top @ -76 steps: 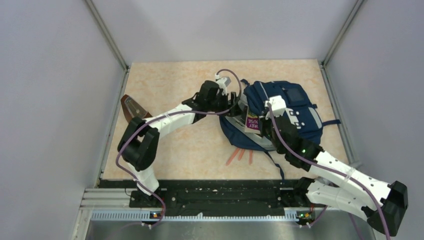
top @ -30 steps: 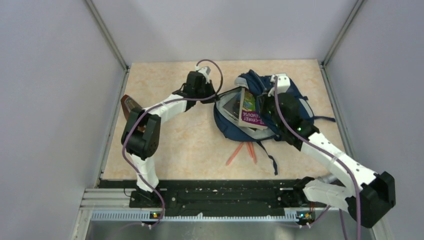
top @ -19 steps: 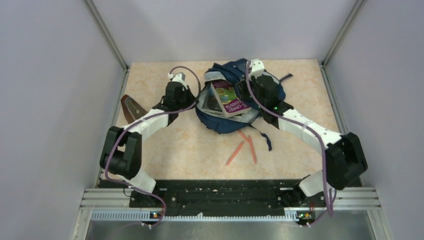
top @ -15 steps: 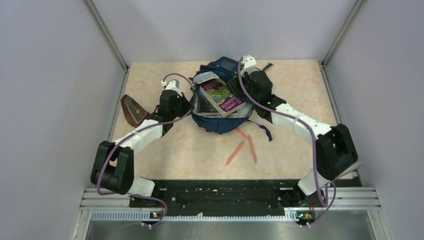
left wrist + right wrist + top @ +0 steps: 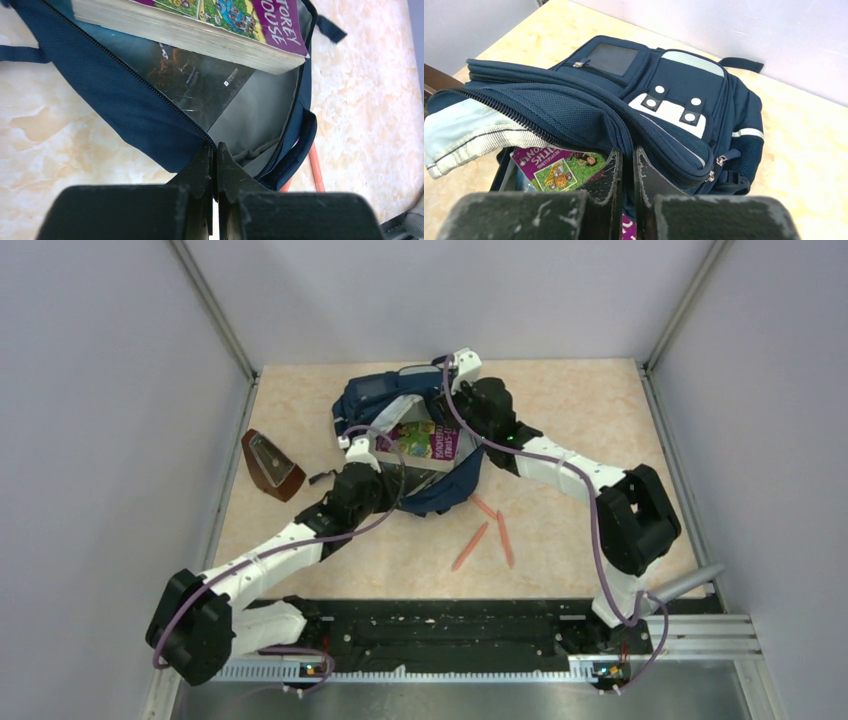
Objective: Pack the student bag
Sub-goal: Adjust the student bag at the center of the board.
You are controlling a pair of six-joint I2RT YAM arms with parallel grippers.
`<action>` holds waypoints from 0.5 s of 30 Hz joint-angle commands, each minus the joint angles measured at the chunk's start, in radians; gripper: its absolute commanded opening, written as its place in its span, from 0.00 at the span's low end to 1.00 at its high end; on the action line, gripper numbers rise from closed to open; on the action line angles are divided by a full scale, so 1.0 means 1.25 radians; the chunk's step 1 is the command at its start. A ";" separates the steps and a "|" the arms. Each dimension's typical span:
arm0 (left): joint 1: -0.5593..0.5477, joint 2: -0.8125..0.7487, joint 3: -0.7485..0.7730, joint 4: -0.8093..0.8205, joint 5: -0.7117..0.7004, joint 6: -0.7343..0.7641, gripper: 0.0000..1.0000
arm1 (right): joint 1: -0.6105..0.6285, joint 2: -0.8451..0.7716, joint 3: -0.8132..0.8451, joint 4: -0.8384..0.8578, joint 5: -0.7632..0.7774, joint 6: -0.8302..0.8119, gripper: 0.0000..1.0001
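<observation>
student bag [image 5: 372, 400]: open, by tabletop [image 5: 600, 405] far edge | left gripper [image 5: 214, 150]: clamped on its zip rim | right gripper [image 5: 626, 156]: clamped on its flap

Left wrist cam: you can read white caps "…OREY" over "…OUSE" on the purple book [image 5: 280, 35] cover, cut off at frame edge. Small white print on the dark book [image 5: 195, 80] underneath is too small to read. Right wrist cam: cover lettering upside down, illegible.

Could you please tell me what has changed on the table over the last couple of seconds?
The student bag was dragged left and turned, the left gripper closing and the right gripper staying shut on its opening edge. The purple book still sits in the opening; one orange pen has shifted toward the back, and the brown object has not moved.
</observation>
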 commanded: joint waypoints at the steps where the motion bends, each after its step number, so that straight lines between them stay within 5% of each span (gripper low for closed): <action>1: -0.078 0.025 0.066 0.144 0.090 -0.045 0.00 | -0.001 0.008 0.002 -0.030 0.033 -0.001 0.01; 9: -0.198 0.164 0.166 0.155 0.092 -0.025 0.03 | -0.001 -0.120 -0.079 -0.072 0.072 0.011 0.37; 15: -0.205 0.126 0.148 0.077 -0.002 0.015 0.55 | -0.001 -0.272 -0.184 -0.111 0.119 0.041 0.64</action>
